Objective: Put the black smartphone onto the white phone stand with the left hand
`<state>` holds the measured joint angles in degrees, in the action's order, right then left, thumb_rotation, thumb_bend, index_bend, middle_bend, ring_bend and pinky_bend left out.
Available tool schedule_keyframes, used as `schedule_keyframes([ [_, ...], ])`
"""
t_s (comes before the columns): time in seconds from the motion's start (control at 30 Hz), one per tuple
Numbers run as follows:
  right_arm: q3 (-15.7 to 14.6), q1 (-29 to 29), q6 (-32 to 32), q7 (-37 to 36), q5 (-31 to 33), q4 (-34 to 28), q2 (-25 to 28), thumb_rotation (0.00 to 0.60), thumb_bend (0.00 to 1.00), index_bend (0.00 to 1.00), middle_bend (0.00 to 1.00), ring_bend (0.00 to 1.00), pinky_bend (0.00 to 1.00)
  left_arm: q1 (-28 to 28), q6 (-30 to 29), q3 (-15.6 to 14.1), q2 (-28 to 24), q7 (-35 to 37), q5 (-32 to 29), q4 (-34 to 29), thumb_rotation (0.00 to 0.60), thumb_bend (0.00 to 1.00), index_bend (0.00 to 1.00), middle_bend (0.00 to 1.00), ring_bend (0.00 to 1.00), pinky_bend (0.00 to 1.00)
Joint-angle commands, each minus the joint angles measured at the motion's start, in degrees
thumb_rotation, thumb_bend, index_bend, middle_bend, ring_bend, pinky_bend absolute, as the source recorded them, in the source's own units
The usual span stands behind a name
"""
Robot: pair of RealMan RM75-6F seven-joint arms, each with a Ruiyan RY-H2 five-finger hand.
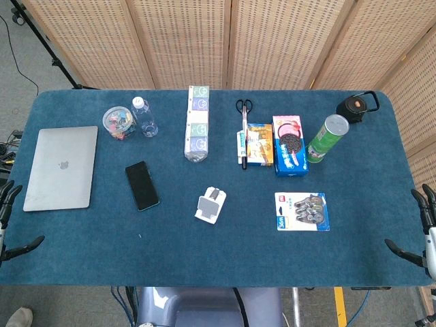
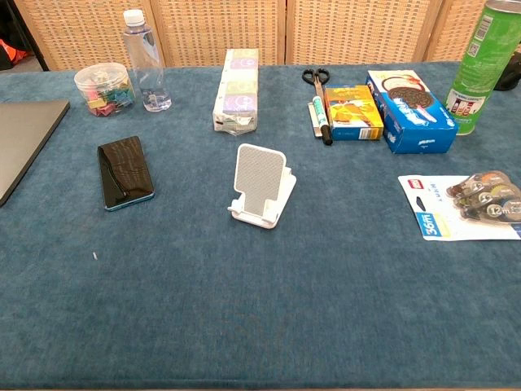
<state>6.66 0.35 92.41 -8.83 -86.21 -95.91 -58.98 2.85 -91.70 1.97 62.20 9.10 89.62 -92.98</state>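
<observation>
The black smartphone (image 1: 142,185) (image 2: 124,171) lies flat, screen up, on the blue table, left of centre. The white phone stand (image 1: 210,205) (image 2: 262,186) sits upright near the middle, to the phone's right, with nothing on it. My left hand (image 1: 8,221) shows only at the head view's far left edge, off the table's front corner, fingers spread and holding nothing. My right hand (image 1: 424,228) mirrors it at the far right edge, fingers also apart and empty. Neither hand appears in the chest view.
A grey laptop (image 1: 62,167) lies left of the phone. Behind are a clip jar (image 1: 117,122), water bottle (image 1: 144,116), tissue pack row (image 1: 197,122), scissors (image 1: 244,107), snack boxes (image 1: 274,144), green can (image 1: 326,138) and a black item (image 1: 356,105). A correction-tape pack (image 1: 302,211) lies front right.
</observation>
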Motion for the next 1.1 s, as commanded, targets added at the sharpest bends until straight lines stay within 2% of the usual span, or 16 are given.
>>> schedule_keyframes([
  [0.03,0.0,0.0,-0.1,0.3,0.2,-0.2,0.1,0.6,0.0,0.0,0.0,0.0,0.0,0.2,0.5,-0.2,0.1,-0.5,0.1,0.0,0.6,0.0,0.0,0.0,0.0,0.0],
  [0.2,0.1,0.0,-0.5,0.1,0.5,-0.6,0.4,0.6,0.0,0.0,0.0,0.0,0.0,1.4,2.0,-0.4,0.1,-0.4,1.6,0.9,0.6,0.0,0.0,0.0,0.0,0.0],
  [0.33,0.3,0.3,-1.2,0.4,1.3,-0.6,0.3,0.6,0.0,0.0,0.0,0.0,0.0,5.9,3.9,-0.1,0.5,6.1,7.5,7.1,0.6,0.0,0.0,0.0,0.0,0.0],
  [0.5,0.1,1.2,-4.0,0.4,2.3,-1.2,0.4,0.6,0.0,0.0,0.0,0.0,0.0,16.5,12.1,1.1,2.1,7.6,14.3,16.3,0.6,0.0,0.0,0.0,0.0,0.0],
  [0.57,0.2,1.5,-4.7,0.2,2.8,-1.2,0.6,0.6,0.0,0.0,0.0,0.0,0.0,19.1,13.8,1.4,2.9,7.5,15.5,18.7,0.6,0.0,0.0,0.0,0.0,0.0],
  [0.67,1.1,2.4,-6.8,1.7,5.9,-0.5,0.1,0.6,0.0,0.0,0.0,0.0,0.0,26.1,19.3,1.5,6.2,6.0,18.8,26.4,0.6,0.0,0.0,0.0,0.0,0.0],
  [0.73,1.5,2.8,-7.5,2.3,7.1,-0.2,-0.2,0.6,0.0,0.0,0.0,0.0,0.0,28.5,20.1,1.2,7.9,6.2,20.0,29.9,0.6,0.0,0.0,0.0,0.0,0.01],
  [0.97,2.8,4.1,-10.3,5.0,11.6,1.8,-1.8,0.6,0.0,0.0,0.0,0.0,0.0,37.0,22.0,-2.7,18.9,19.1,23.3,48.0,0.6,0.02,0.02,0.0,0.0,0.07],
  [1.1,3.3,4.5,-11.1,6.0,13.2,2.6,-2.4,0.6,0.0,0.0,0.0,0.0,0.0,39.4,22.4,-5.3,23.1,22.8,24.5,55.8,0.6,0.02,0.04,0.0,0.0,0.08],
])
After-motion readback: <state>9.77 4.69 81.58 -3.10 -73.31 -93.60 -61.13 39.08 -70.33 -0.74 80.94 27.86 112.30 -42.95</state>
